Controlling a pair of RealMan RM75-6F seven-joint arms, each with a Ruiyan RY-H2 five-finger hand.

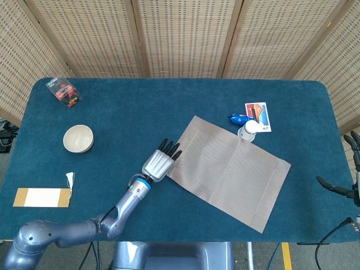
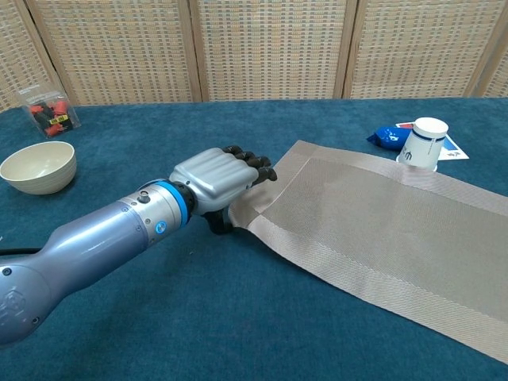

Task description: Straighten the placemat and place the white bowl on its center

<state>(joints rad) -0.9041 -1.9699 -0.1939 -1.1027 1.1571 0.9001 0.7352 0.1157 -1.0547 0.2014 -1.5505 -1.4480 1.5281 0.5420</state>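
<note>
Left hand [image 1: 160,163] at near-left corner of the grey placemat [image 1: 230,169], fingers [image 2: 255,163] lying over the mat edge, thumb under or against it; corner looks lifted a bit in chest view, so the hand seems to be pinching it, though the contact is partly hidden. Placemat lies skewed on the blue table [image 1: 169,107], right of centre, long side running from far-left to near-right. White bowl [image 1: 78,138] sits upright on the left of the table, well apart from the mat and hand. Right hand [image 1: 353,169] only partly seen at right edge of head view, off the table, dark fingers apart, holding nothing visible. White cup [image 1: 247,131] upside down touching mat's far edge, blue packet [image 1: 239,118] and card [image 1: 257,116] just beyond it. Small clear pack [image 1: 64,91] far-left corner; tan tag [image 1: 42,197] near-left.
</note>
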